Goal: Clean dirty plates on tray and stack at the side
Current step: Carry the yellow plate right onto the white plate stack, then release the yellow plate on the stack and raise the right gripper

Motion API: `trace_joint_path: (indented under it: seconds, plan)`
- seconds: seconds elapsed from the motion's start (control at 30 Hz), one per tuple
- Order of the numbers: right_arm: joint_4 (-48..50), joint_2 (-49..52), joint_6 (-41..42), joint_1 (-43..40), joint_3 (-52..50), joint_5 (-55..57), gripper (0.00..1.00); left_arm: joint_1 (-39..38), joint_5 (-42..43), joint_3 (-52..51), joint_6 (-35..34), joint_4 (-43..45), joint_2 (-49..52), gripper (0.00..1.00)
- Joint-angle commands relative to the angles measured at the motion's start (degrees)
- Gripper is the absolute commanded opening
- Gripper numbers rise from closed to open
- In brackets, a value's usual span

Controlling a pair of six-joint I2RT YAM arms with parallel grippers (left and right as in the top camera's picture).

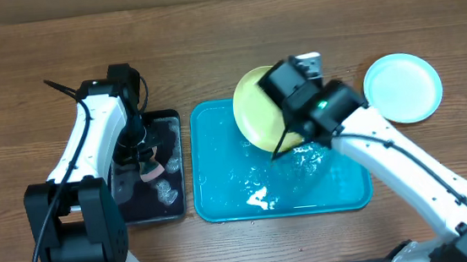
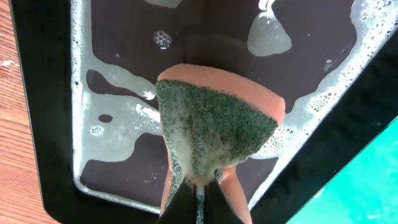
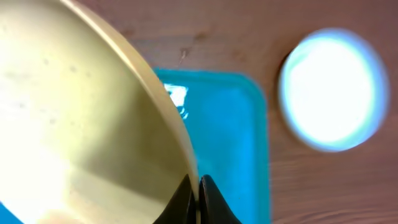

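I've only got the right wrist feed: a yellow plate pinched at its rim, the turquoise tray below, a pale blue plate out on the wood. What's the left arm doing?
Observer: The left fingers are shut on a sponge, its green scouring face toward their camera.
Operator: Is it over my tray?
Observer: No. It is over a black tray that sits to the left of the turquoise tray and holds foamy water.
Operator: Any other plates on the turquoise tray?
Observer: None visible from overhead. Apart from the yellow plate you hold above its far edge, only suds lie on it.
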Motion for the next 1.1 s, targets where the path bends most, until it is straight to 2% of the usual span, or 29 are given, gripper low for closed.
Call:
trace_joint_path:
  seconds: [0.0,0.3,0.4,0.6,0.73,1.0,1.03,1.07]
  plan:
    - [3.19,0.63,5.66,-7.93,-5.35,-13.51,0.04,0.15,0.48,-0.13,1.20,0.07,-0.61,0.04]
    - [9.22,1.16,4.81,-36.04,-6.56,-32.00,0.04,0.15,0.42,-0.13,1.27,0.20,-0.61,0.04]
    - [9.94,1.49,4.83,-45.16,-6.56,-34.82,0.04,0.15,0.42,-0.13,1.38,0.20,-0.61,0.04]
    - [9.53,3.34,3.63,-58.21,-6.58,-35.30,0.04,0.15,0.24,-0.13,1.38,0.44,-0.61,0.04]
    - [9.70,6.08,3.48,-62.40,-6.58,-35.58,0.04,0.15,0.26,-0.13,1.42,0.37,-0.61,0.04]
    - [11.43,14.27,3.74,-62.53,-6.58,-35.15,0.04,0.15,0.26,-0.13,1.40,0.35,-0.61,0.04]
    - [11.56,14.71,3.74,-62.53,-6.58,-35.17,0.11,0.15,0.26,-0.13,1.40,0.28,-0.61,0.04]
    - [11.78,15.04,3.69,-62.53,-6.58,-35.15,0.24,0.15,0.26,-0.13,1.40,0.17,-0.61,0.04]
